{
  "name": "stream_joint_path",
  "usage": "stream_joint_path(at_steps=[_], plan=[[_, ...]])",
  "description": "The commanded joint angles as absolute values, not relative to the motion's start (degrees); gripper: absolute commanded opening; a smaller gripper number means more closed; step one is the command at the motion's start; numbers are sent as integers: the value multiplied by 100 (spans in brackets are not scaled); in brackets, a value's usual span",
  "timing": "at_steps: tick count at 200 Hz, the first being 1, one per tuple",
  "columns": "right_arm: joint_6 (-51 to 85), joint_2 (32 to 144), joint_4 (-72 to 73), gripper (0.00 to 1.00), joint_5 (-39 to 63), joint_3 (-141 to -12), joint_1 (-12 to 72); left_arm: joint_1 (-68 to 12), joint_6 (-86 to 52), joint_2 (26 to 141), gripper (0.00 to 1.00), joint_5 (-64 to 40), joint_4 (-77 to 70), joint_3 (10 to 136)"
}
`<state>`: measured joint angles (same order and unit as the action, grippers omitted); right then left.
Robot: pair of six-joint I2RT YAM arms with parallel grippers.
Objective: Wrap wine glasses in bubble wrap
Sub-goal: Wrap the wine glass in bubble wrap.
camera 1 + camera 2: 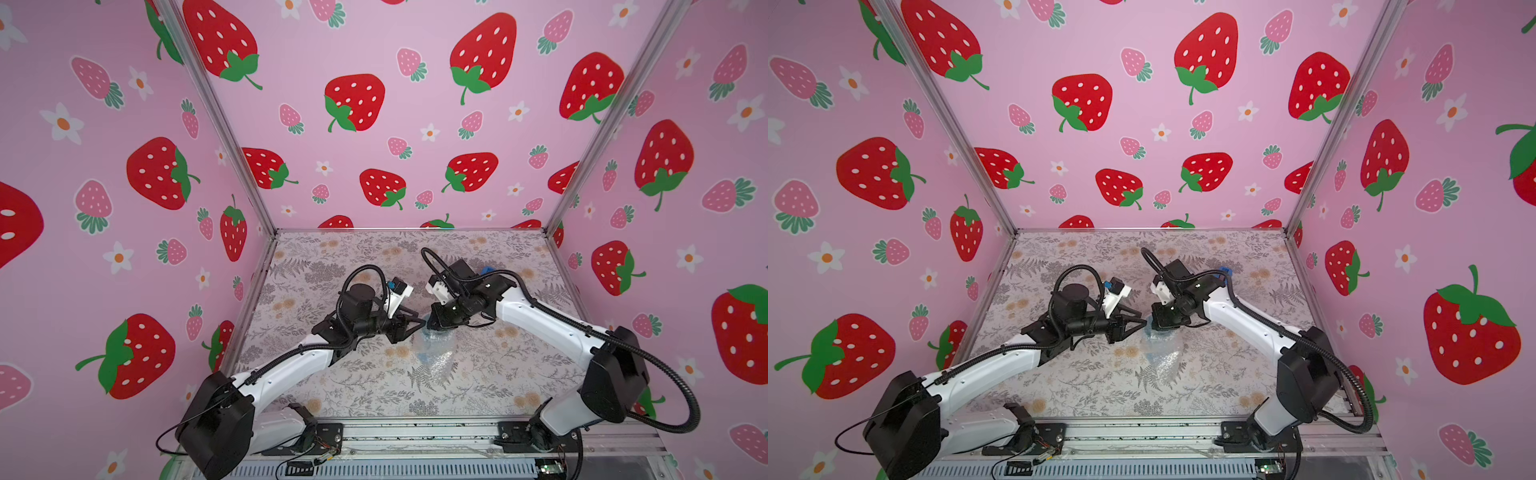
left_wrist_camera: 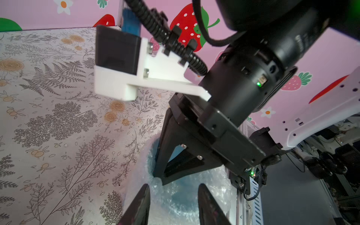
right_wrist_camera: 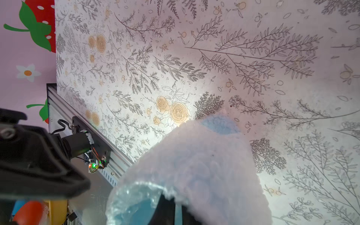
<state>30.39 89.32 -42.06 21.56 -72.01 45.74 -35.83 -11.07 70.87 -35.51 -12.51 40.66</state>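
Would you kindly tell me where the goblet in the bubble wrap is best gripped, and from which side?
Probably across the cup, coming down from above with the jaws astride it: the goblet stands upright inside the bubble wrap, so the rounded cup is its widest, firmest part.

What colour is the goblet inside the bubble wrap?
Light blue; the goblet shows best in the right wrist view.
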Motion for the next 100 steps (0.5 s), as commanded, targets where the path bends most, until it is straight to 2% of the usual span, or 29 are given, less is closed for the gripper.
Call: stream_joint_path(at_steps=[1,100], plan=[[3079,9093,-4526,10,2103,-7119,4632,-3593,-1144,7199,44,-3655,-1125,4218],[2929,8000,-5176,12,2201,-7880,4482,-3612,-1127,7774,41,-3509,-1035,4377]])
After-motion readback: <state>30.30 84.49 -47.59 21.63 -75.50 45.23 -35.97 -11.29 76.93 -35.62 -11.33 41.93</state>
